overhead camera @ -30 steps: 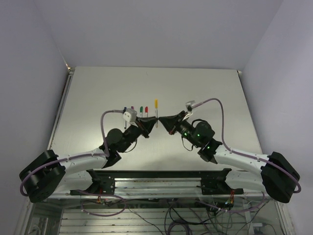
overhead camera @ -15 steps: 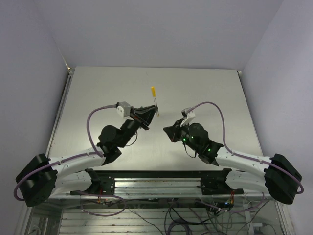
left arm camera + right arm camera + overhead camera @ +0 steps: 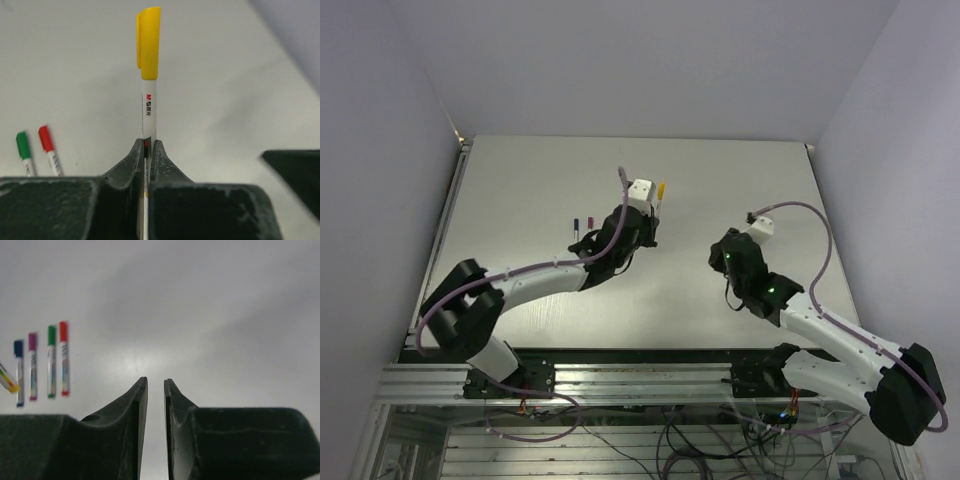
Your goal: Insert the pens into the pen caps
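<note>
Near right, the right end effector (image 3: 156, 385) hovers barely parted, empty. Farther out, the left end effector (image 3: 148, 145) pinches the yellow-capped pen (image 3: 149, 107) by its barrel, cap pointing away. Just left of it, four capped pens (image 3: 51, 360) lie side by side on the worktop (image 3: 210, 315).

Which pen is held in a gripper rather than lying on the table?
The yellow-capped pen, clamped in the left gripper; the blue, purple, green and red ones lie side by side on the table.
</note>
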